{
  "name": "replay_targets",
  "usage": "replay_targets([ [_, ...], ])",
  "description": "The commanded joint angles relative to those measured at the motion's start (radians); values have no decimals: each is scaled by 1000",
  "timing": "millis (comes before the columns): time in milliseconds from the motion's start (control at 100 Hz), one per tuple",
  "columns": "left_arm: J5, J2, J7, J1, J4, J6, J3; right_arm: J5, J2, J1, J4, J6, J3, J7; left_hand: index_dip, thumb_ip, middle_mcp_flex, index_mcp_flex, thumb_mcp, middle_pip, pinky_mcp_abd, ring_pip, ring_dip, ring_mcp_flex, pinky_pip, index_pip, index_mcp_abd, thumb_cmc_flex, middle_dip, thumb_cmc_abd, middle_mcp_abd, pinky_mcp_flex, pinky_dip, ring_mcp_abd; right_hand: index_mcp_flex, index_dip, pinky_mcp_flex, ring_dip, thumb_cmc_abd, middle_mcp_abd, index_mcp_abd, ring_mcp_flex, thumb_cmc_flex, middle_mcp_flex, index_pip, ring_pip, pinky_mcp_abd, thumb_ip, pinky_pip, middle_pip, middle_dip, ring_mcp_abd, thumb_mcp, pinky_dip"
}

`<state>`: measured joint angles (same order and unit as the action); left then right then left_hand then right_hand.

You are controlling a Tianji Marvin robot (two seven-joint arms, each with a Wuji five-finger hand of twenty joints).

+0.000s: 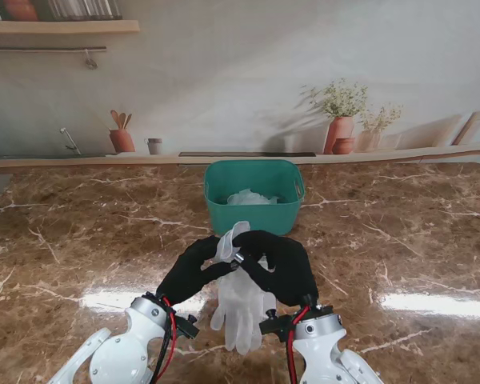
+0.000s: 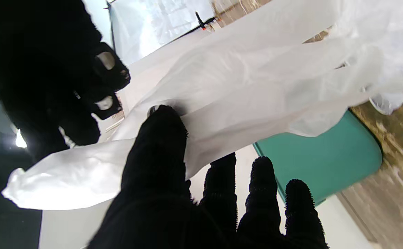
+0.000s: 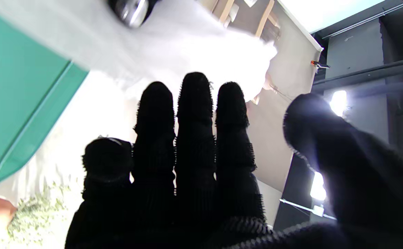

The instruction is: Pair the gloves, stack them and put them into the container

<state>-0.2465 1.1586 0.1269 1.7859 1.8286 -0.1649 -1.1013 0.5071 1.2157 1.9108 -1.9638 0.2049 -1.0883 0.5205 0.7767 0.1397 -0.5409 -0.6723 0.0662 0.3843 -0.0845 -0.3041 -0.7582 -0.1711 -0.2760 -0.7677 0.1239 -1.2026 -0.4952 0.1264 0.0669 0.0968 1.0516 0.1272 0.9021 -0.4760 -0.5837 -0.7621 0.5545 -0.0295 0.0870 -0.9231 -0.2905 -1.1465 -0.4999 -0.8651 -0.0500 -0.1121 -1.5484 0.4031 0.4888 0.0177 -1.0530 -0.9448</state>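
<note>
Both hands pinch glove before container.

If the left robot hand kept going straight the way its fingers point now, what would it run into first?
Probably the right robot hand, almost touching across the held glove. The left robot hand points toward it; the green container sits farther on, though depth is unclear.

The stand camera looks down from above the shoulders across the marble worktop toward the far wall, taking in both arms and the green container; each wrist camera sits very close behind its own black fingers, looking along them; all three views share the white glove and the container's green wall.
</note>
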Motion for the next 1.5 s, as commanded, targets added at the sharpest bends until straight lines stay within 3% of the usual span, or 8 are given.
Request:
replay_targets([
  [0,13,-5,-18,6,2,-14,-7,16,-2,10,21,12,-20,21,173,-16,-14,-45,-25,-1,54,-24,-5,-16,-6,-158,121,-88,-23,-34,-20,10,6,-17,-69,0,47,-8,34,-41,32,78,-30,80,25,35,56,35,34,-20,5,-55,-68,-32],
  [250,57,-21,-90,2,-11,-88,-33,66,-4,-4,47,-68,-47,46,239,-22,-5,-49,-20,-14,63,-14,-3,-6,10,-140,141,-88,-29,-41,-25,2,-33,-24,-542,-10,309,62,84,18,-154,518,-100,708,326,217,66,47,295,-99,-32,-77,-119,-34],
  [530,119,-55,-237,-22,-36,-186,-59,-290,-38,4,-20,-132,-120,-320,278,-30,34,-50,-19,-18,82,6,6,23,53,-120,162,-88,-48,-54,-37,-11,-134,-47,-762,-61,497,124,34,61,-321,699,-57,849,509,304,58,18,555,-55,-58,-54,294,-79],
  [780,136,-67,-291,-27,-41,-181,-70,-398,-67,-8,1,-56,-144,-464,282,-32,30,-39,-14,-1,79,4,2,22,65,-111,165,-88,-74,-61,-39,-15,-179,-46,-15,-186,600,121,90,-7,21,735,-136,569,-32,328,73,41,695,-42,81,-76,322,-151],
  [900,134,-68,-297,-30,-44,-168,-71,-392,-63,-4,1,-33,-133,-439,276,-32,30,-34,-12,-3,77,6,1,23,67,-103,160,-88,-79,-62,-36,-15,-189,-45,6,4,581,118,263,-31,142,663,-199,447,-398,297,57,-175,683,-29,108,-81,94,-167],
  [1170,129,-73,-319,-34,-44,-144,-67,-347,-38,-15,17,-12,-75,-319,144,-43,-3,-4,-13,-14,63,8,6,-14,55,-41,123,-73,-76,-40,-31,-11,-210,-34,98,-50,539,65,204,-61,221,533,-169,264,-491,203,47,-162,607,54,159,-85,-2,-181],
  [1350,139,-69,-310,-20,-39,-135,-78,-287,-24,-24,35,12,-52,-238,-235,-66,-1,115,-555,-60,5,26,39,-60,38,218,-47,533,4,215,-25,3,-159,-8,144,-204,500,15,139,-80,211,490,-152,208,-497,131,55,-132,536,160,324,-97,-52,-197],
  [1490,139,-67,-291,-18,-48,-188,-89,-147,-4,-36,53,-18,-30,-98,-308,-53,8,132,-593,-72,-24,50,63,-71,52,266,-90,633,30,370,-41,6,-171,-4,151,-313,408,-35,114,-84,210,389,-141,139,-488,31,34,-92,426,220,469,-91,-89,-208],
])
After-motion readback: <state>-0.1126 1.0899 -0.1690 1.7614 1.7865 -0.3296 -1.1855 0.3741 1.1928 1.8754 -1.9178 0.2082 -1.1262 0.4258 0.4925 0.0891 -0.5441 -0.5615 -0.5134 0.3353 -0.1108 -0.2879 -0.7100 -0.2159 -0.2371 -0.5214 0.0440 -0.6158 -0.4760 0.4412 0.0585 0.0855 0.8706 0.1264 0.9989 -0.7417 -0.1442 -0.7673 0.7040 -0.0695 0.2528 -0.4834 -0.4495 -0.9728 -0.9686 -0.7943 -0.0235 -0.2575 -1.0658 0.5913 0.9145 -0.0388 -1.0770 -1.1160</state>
